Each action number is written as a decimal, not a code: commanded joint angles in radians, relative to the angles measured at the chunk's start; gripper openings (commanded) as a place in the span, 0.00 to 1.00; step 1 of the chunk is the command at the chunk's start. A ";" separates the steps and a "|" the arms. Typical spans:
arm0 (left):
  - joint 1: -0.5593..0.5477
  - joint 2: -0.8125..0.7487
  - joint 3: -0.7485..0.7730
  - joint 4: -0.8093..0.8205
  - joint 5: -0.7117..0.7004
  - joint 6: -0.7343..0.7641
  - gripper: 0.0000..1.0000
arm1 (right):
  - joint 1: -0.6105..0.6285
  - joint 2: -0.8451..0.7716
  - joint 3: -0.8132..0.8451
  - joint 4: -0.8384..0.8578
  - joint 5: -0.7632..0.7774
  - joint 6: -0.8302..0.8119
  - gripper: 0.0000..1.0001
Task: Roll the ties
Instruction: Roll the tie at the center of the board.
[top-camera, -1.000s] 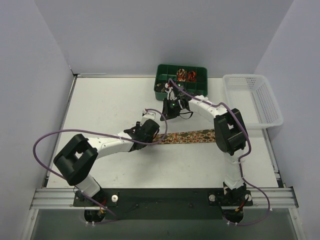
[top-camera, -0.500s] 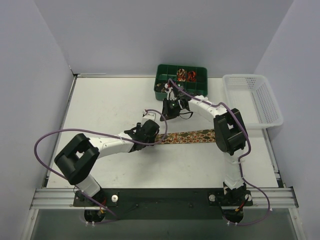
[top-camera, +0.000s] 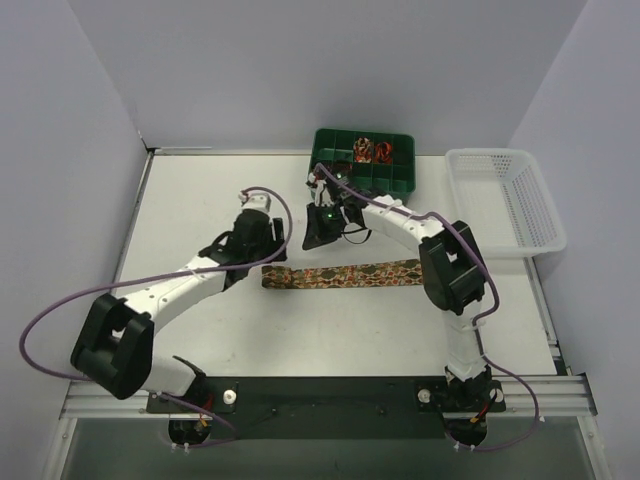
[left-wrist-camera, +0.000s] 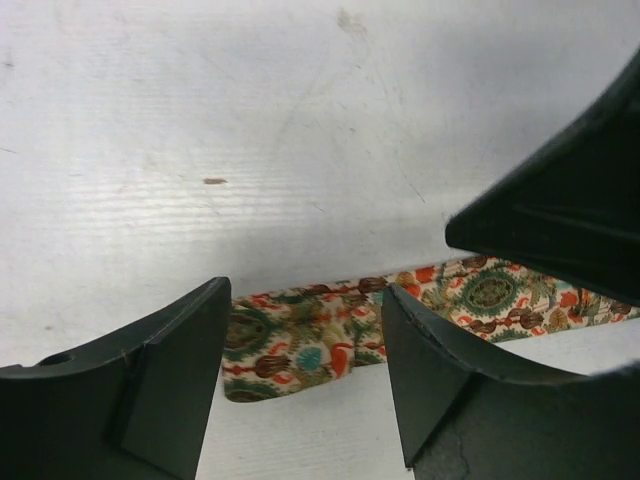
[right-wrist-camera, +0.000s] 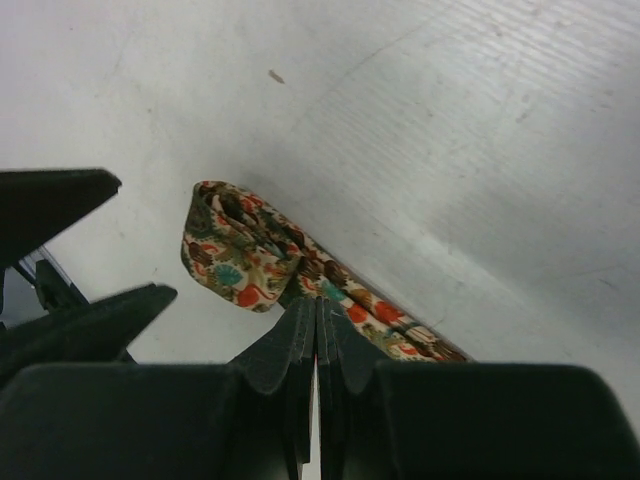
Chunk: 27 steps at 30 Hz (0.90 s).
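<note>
One tie (top-camera: 345, 273), brown-gold with red and green ornaments, lies flat as a long strip across the middle of the table. Its left end (right-wrist-camera: 235, 250) is folded over into a small loose loop. My left gripper (top-camera: 258, 245) hovers open and empty just behind that end, and the tie (left-wrist-camera: 300, 345) shows between and beyond its open jaws (left-wrist-camera: 305, 295). My right gripper (top-camera: 315, 238) is shut on nothing, above the table behind the strip, its tips (right-wrist-camera: 318, 302) pointing at the tie. Small coiled ties (top-camera: 372, 150) sit in the green box.
A green compartment box (top-camera: 330, 172) stands at the back of the table, just behind the right gripper. A white plastic basket (top-camera: 505, 200) stands at the right edge. Grey walls close in both sides. The left gripper's fingers (right-wrist-camera: 90, 320) show at the left of the right wrist view.
My left gripper has let go of the tie and pulled back to the left, uncovering the folded end. My right gripper has shifted left. The tie lies slightly further left.
</note>
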<state>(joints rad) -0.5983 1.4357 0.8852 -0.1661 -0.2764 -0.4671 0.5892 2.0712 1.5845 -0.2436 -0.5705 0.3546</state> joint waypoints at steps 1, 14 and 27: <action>0.156 -0.121 -0.120 0.077 0.272 -0.050 0.73 | 0.061 -0.016 0.063 -0.006 -0.038 -0.003 0.02; 0.471 -0.017 -0.380 0.499 0.793 -0.249 0.77 | 0.167 0.063 0.085 -0.013 -0.072 -0.003 0.02; 0.476 0.091 -0.442 0.628 0.858 -0.272 0.76 | 0.173 0.116 0.031 -0.013 -0.009 -0.028 0.02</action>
<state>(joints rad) -0.1291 1.5173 0.4614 0.3882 0.5503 -0.7410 0.7609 2.1593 1.6405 -0.2436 -0.6056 0.3481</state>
